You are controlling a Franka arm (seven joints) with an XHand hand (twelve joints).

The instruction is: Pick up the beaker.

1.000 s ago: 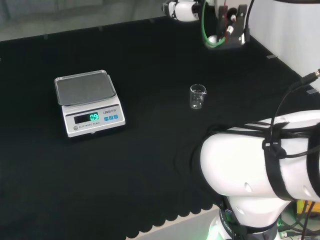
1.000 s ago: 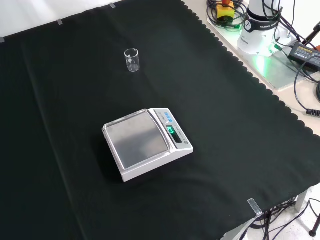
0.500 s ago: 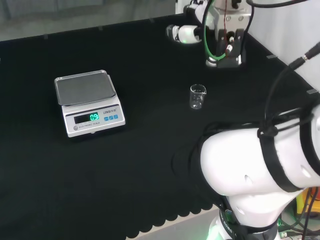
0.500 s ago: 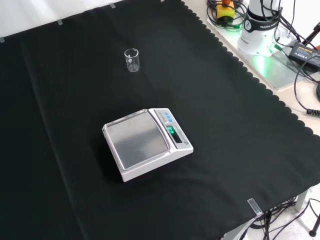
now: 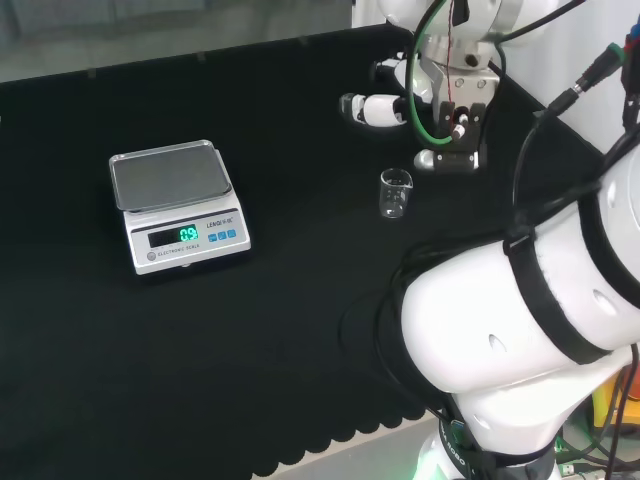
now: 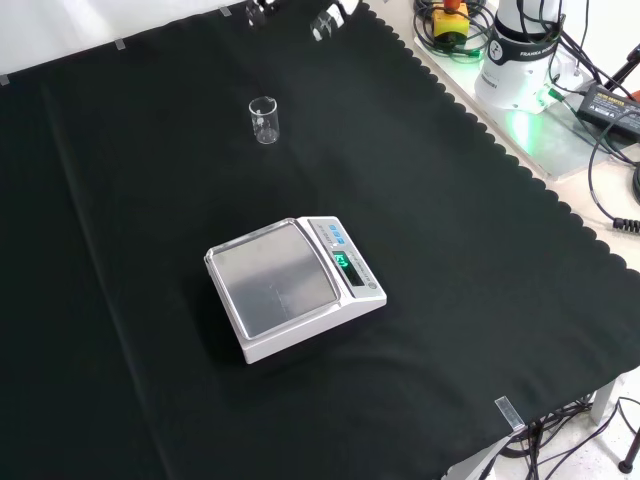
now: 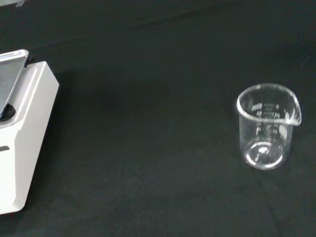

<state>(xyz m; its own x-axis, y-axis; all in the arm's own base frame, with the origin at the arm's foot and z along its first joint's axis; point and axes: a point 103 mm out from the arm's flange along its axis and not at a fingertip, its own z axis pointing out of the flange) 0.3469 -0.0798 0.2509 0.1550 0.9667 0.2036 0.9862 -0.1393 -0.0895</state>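
The beaker (image 5: 396, 193) stands upright on the black cloth (image 5: 300, 330), well apart from the scale (image 5: 177, 205). In the head view the hand (image 5: 375, 106) hangs above and beyond it, apart, holding nothing; whether its fingers are straight or curled is hard to tell.

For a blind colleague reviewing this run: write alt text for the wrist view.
A small clear beaker stands upright and empty on the black cloth, its pouring lip turned away from the white scale, with nothing touching it. Part of the scale's body and the corner of its metal pan show at the opposite edge, well apart from the beaker.
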